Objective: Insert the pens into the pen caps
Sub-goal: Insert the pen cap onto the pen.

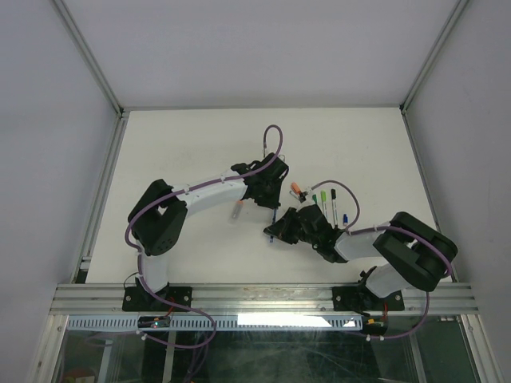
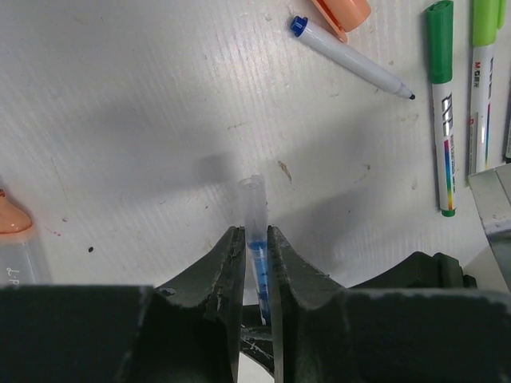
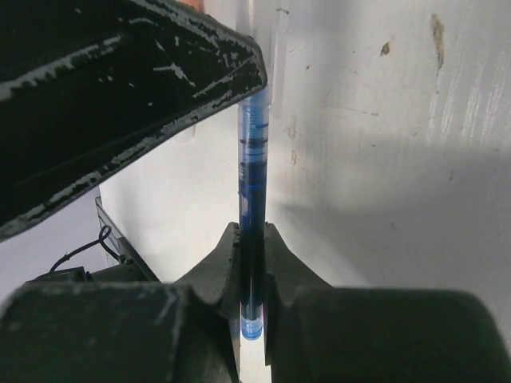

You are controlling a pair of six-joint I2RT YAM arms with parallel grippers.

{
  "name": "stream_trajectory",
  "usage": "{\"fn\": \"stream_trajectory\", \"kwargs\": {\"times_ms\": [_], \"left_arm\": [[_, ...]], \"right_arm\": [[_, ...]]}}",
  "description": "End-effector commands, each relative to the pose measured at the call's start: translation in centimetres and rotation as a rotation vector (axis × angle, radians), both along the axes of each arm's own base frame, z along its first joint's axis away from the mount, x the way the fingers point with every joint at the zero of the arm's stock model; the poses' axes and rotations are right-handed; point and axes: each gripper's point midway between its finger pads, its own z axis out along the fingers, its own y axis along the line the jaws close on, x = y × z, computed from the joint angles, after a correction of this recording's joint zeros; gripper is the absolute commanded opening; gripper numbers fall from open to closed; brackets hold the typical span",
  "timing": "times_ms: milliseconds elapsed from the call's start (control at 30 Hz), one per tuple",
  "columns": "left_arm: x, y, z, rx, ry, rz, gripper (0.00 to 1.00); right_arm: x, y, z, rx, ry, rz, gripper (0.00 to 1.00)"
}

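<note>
The right pincer is clamped on a blue pen, which points up past the left arm. The left pincer is closed on a clear tube with blue inside, its open end held over the tabletop. Beyond lie a white pen, just beside an orange cap, then a dark green pen and a light green pen.

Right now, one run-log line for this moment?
left end effector: shut on clear tube, blue inside | right end effector: shut on blue pen | green pens: lying on table | insertion: cannot tell
</note>
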Motion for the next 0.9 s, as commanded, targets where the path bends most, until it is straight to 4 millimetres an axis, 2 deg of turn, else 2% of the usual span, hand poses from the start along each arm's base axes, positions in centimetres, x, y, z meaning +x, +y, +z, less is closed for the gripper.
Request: {"fn": "stream_trajectory", "kwargs": {"times_ms": [0,333,533,633,700,767,867], "left_arm": [[0.4,-0.8,3.7,-0.097,-0.05,0.009,0.18],[-0.2,-0.2,6.1,-0.148,-0.083,0.021,0.28],[-0.1,0.8,7.8,-0.179,-0.135,0.05,0.33],[0.4,1.4,10.2,-0.232,-0.211,0.074,0.37],[0.8,2.1,12.5,-0.265,-0.28,0.097,0.39],[1.1,2.6,15.6,-0.324,-0.365,0.11,0.42],[0.9,3.4,21.3,-0.442,-0.51,0.097,0.47]], "right_arm": [[1.7,0.7,1.6,0.016,-0.073,-0.021,0.0],[1.9,-0.4,1.3,-0.022,-0.085,-0.051,0.0],[2.1,-1.4,2.2,-0.052,-0.171,-0.051,0.0],[2.4,-2.3,3.5,-0.088,-0.256,-0.045,0.0],[2.2,-2.5,4.9,-0.073,-0.269,-0.047,0.0],[2.2,-2.5,7.0,-0.034,-0.303,-0.054,0.0],[1.9,-2.8,9.6,0.011,-0.342,-0.061,0.0]]}}
